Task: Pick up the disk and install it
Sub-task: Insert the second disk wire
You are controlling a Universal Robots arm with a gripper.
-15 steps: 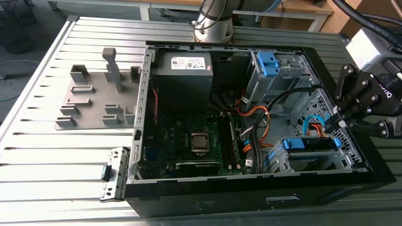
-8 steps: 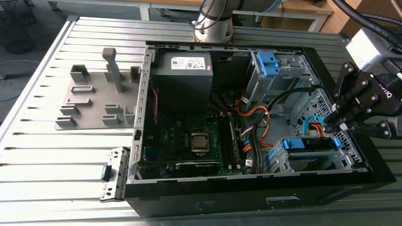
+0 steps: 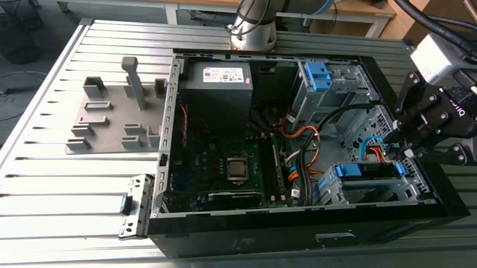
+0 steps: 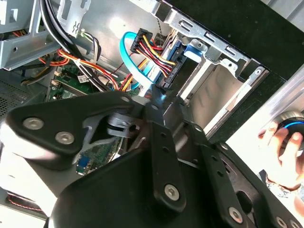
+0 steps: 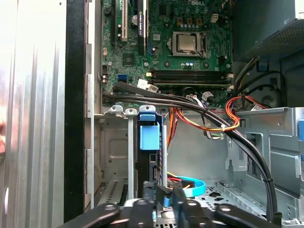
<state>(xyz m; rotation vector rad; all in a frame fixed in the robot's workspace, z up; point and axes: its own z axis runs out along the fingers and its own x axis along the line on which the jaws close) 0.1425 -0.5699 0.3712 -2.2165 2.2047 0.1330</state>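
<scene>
Just ahead of my claw (image 4: 156, 97), the disk (image 5: 148, 137) sits in the metal drive bay (image 5: 111, 156) of the open computer case (image 3: 298, 237), with the blue tab of its carrier frame turned toward me. My claw hangs over the bay's rim, close above the disk; I cannot tell whether it touches. My claw is partly open, tips a little apart, with nothing I can make out between them. A blue cable (image 5: 194, 185) and a bundle of coloured wires (image 4: 156, 54) run right beside the tips.
</scene>
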